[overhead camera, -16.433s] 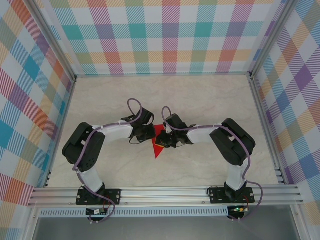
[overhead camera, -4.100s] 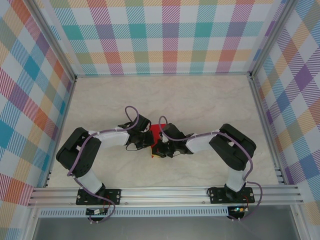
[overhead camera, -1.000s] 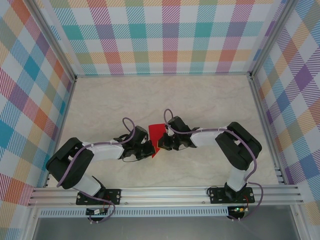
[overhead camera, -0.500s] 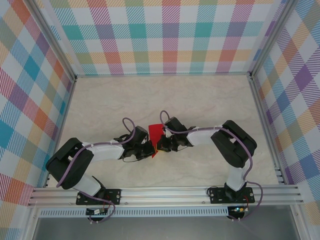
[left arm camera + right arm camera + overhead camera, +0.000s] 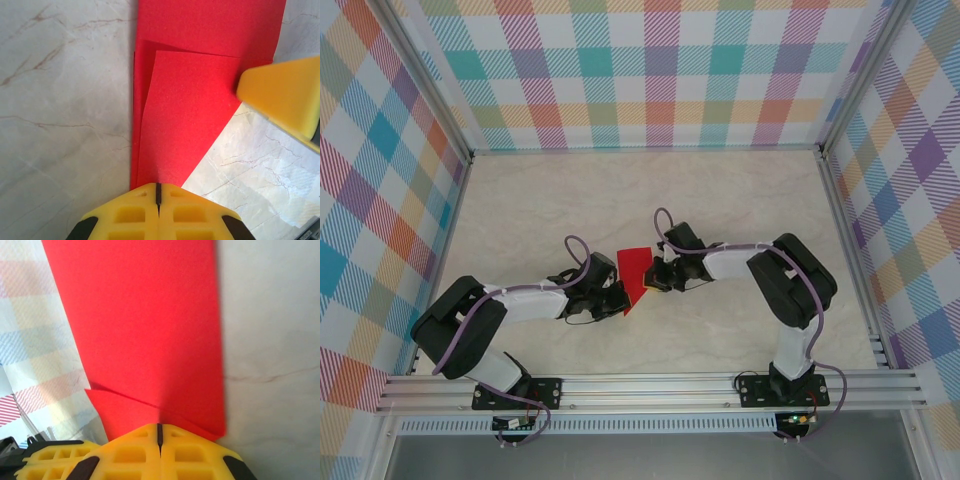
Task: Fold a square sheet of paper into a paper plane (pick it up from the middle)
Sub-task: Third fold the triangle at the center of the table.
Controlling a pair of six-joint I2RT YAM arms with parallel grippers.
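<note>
Two robot arms, left arm (image 5: 525, 300) and right arm (image 5: 735, 262), on pale beige marble-look tabletop (image 5: 720, 200), seen from above. Boxed in on 3 sides by walls (image 5: 650, 70) in pastel plaid of teal, orange, purple, yellow. Slotted aluminium rail (image 5: 650, 385) across bottom of frame by arm bases. Bare tabletop over upper half and far right.

Centre of frame, slightly low: red paper (image 5: 633, 268), part-folded, wide at top, narrowing to a point at bottom. In left wrist view, paper (image 5: 185, 110) in layered flaps w/ creases; in right wrist view, paper (image 5: 145, 325) as plain red sheet over upper part.

Left gripper (image 5: 619, 299) just lower left of paper, pressed fully closed, tips (image 5: 157, 189) at paper's narrow point. Right gripper (image 5: 656, 281) touching paper's right edge, likewise closed tight (image 5: 159, 429), paper's lower edge running under tips. Can't tell whether paper nipped or just pinned down.

Purple cable (image 5: 576, 238) looping over left wrist. Black wrist housings crowding paper from both sides, hiding part of its edges from above.
</note>
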